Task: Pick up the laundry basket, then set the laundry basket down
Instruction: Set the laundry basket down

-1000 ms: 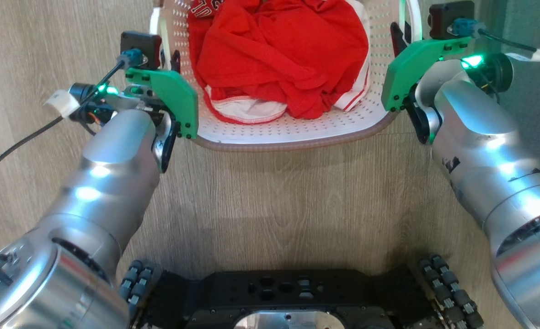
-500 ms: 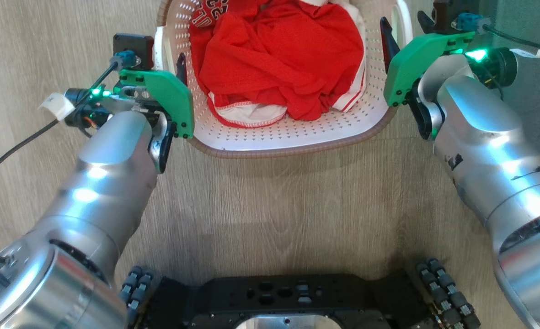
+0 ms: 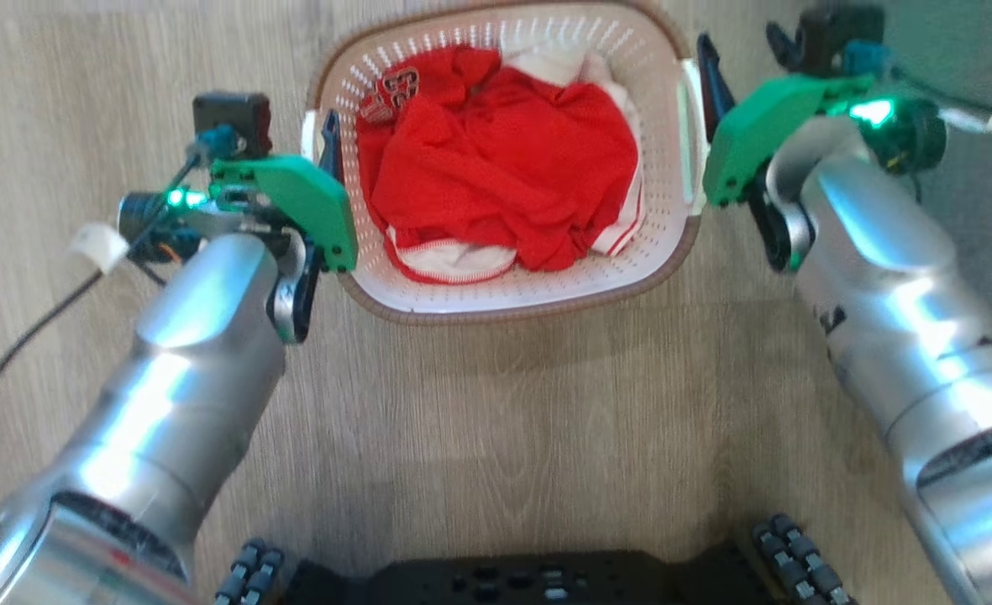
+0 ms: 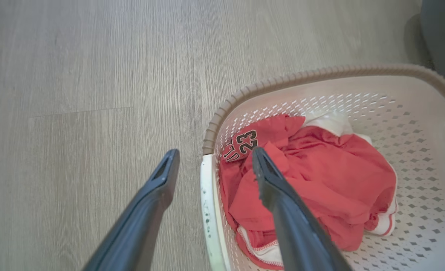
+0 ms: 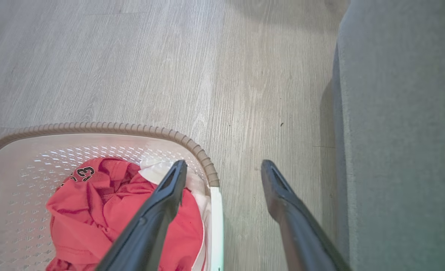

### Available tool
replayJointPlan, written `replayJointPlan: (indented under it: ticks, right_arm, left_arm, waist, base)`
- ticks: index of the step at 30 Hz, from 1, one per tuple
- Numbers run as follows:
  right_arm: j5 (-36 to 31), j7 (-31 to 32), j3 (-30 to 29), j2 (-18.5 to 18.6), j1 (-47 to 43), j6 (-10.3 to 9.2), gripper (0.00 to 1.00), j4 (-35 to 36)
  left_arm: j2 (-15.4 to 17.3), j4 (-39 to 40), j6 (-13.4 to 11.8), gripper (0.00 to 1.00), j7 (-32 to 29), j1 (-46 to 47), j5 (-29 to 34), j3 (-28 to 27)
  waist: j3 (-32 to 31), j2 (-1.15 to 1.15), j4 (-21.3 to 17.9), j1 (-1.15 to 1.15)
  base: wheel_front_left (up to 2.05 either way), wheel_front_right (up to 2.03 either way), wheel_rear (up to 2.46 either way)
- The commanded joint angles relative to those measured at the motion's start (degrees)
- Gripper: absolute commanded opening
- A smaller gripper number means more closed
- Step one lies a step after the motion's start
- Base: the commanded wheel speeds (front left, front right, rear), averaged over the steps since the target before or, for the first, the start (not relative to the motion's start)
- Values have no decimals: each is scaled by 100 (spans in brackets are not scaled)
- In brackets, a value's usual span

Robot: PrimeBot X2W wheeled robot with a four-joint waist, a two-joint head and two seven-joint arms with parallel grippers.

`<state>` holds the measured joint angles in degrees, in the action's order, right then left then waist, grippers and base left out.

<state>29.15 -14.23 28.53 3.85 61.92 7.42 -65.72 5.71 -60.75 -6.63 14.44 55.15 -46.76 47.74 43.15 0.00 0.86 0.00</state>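
The laundry basket [image 3: 496, 313], cream-white and perforated with a brown rim, stands on the wood floor and holds red and white clothes [image 3: 496, 176]. My left gripper [image 3: 317, 147] is open astride the basket's left white handle [image 4: 207, 210]: one finger is outside over the floor, the other inside above the clothes. At the opposite side my right gripper [image 3: 701, 76] is open too, just off the right handle [image 5: 216, 226]. The left wrist view shows the left gripper [image 4: 214, 152], and the right wrist view shows the right gripper [image 5: 224, 163], both with a wide gap.
A grey upholstered piece [image 5: 403, 131] stands close on the basket's right. My wheeled base [image 3: 504, 580] is at the bottom, with bare floor [image 3: 496, 420] between it and the basket. A black cable [image 3: 8, 370] trails left.
The head camera has moved: basket, arms and base all sit lower in the picture and the basket looks smaller, its far rim now showing. Both grippers have let go of the handles and moved up.
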Motion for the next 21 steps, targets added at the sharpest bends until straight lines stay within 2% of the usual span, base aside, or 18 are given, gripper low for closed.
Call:
replayJointPlan:
  ticks: [1,12,21]
  right_arm:
    - [-101,-76,-34,-97,-342,7,100,167]
    - [-762,-76,-816,-97,-1621,7,100,1375]
    - [-1203,-76,-1467,-97,-2772,7,100,2467]
  left_arm:
    - [242,185,-41,100,55,-172,111,-213]
    - [354,1969,-108,100,55,-1743,1420,-1716]
    - [181,3340,98,100,55,-3133,2482,-2758]
  waist:
    - [-275,0,-20,0]
    - [-1596,0,-38,0]
    - [-2558,0,-19,0]
  base:
    - [0,0,0]
    - [0,0,0]
    - [0,0,0]
